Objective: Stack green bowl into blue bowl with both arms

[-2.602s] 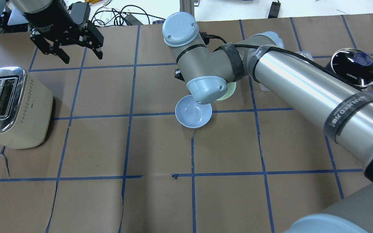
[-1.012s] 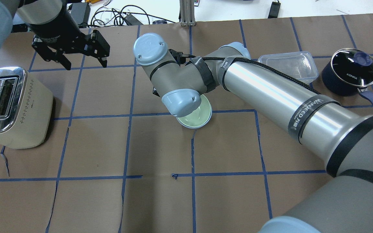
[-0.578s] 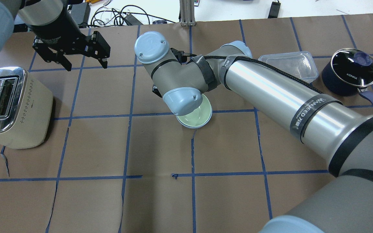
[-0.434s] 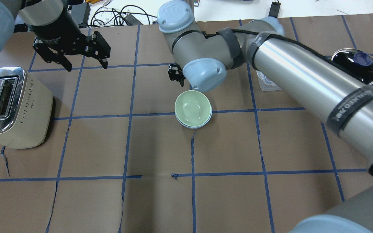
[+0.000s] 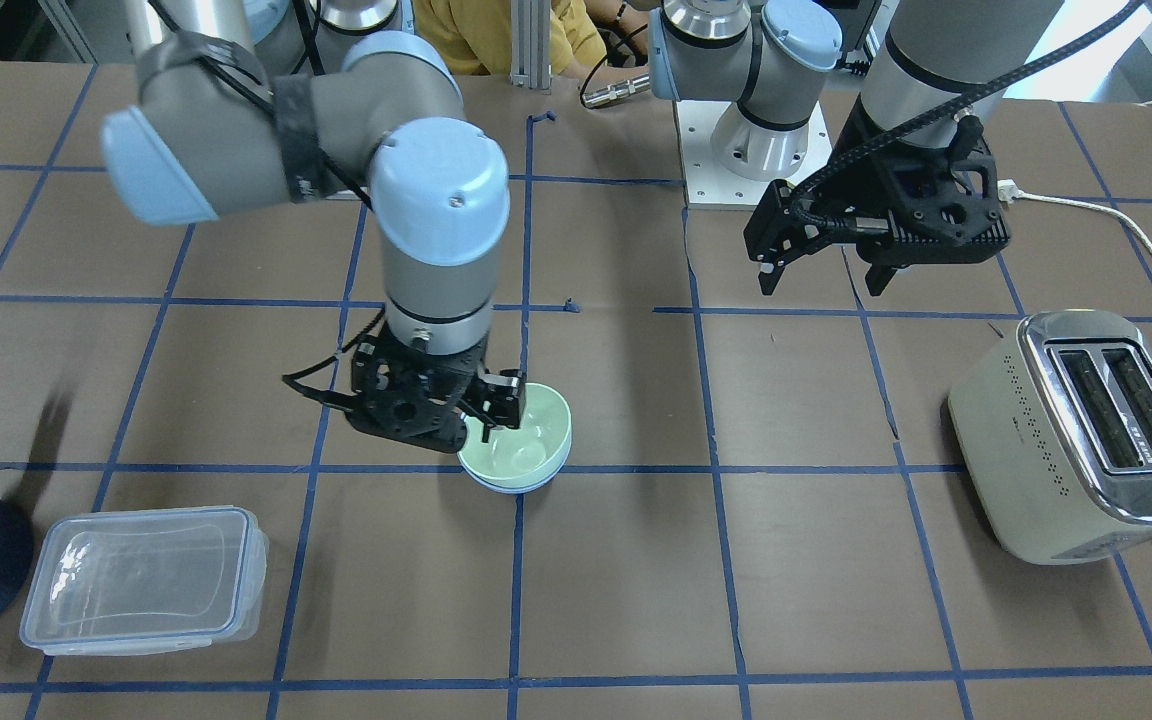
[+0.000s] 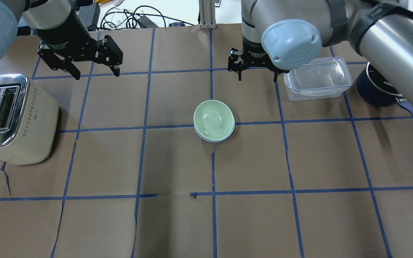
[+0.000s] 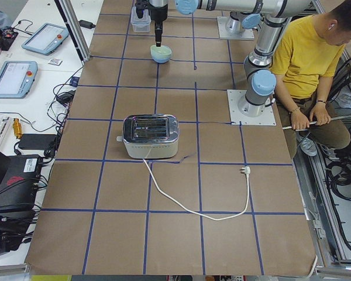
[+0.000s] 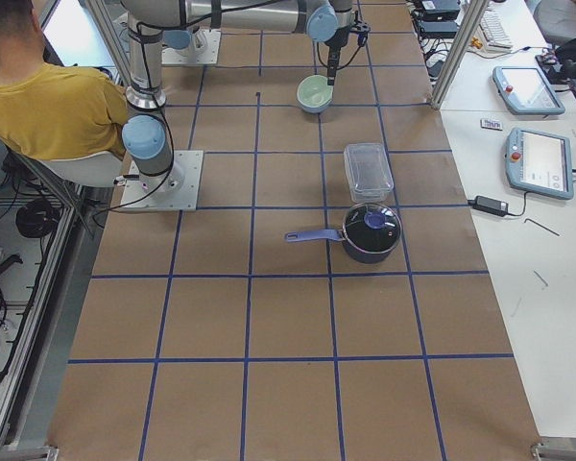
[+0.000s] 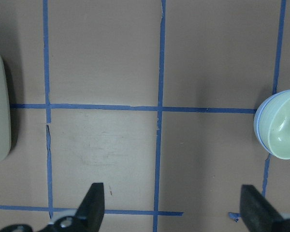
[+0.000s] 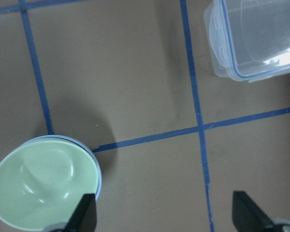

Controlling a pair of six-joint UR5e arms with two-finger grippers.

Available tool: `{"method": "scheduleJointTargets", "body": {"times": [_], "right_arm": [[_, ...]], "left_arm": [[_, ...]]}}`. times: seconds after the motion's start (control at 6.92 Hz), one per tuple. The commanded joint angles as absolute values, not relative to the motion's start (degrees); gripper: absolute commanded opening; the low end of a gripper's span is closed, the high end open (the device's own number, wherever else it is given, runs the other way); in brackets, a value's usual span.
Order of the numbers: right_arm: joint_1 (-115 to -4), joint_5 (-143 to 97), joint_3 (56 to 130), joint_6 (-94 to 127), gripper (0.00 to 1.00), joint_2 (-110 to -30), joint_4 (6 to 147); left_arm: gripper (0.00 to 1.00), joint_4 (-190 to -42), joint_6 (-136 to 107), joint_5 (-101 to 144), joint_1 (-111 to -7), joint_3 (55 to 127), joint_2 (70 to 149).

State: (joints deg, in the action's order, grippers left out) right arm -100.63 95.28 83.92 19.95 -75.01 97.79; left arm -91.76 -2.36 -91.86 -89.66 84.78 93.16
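The green bowl (image 6: 213,119) sits nested inside the blue bowl (image 6: 216,139) near the table's middle; only the blue rim shows beneath it. The stack also shows in the front-facing view (image 5: 521,440) and in the right wrist view (image 10: 41,181). My right gripper (image 6: 256,76) is open and empty, raised beyond the bowls, between them and the clear container. Its fingers (image 10: 84,212) stand wide apart. My left gripper (image 6: 95,71) is open and empty at the far left, above the table beyond the toaster. It sees the stack at its view's right edge (image 9: 282,130).
A cream toaster (image 6: 13,118) stands at the left edge. A clear lidded container (image 6: 317,77) and a dark navy saucepan (image 6: 375,91) with its handle toward the front stand at the back right. A person in yellow (image 7: 307,52) sits beside the robot's base.
My right gripper set the green bowl into the blue bowl, let go, then lifted and drew back toward the far right. My left gripper has barely moved.
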Motion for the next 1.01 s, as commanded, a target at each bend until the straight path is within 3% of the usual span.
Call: {"method": "scheduleJointTargets", "body": {"times": [0.0,0.29,0.87], "right_arm": [[-94.3,95.1,85.9,7.9,1.00,-83.3,86.9],[-92.5,95.0,91.6,6.4,1.00,-89.5,87.0],[-90.4,91.7,92.6,5.8,1.00,-91.0,86.7]], "left_arm": [[1.00,-91.8,-2.6,-91.9,-89.7,84.6,93.2],[1.00,-89.6,-2.4,-91.9,-89.7,84.8,93.3],[1.00,-89.5,-2.8,-91.8,-89.7,84.8,93.2]]}}
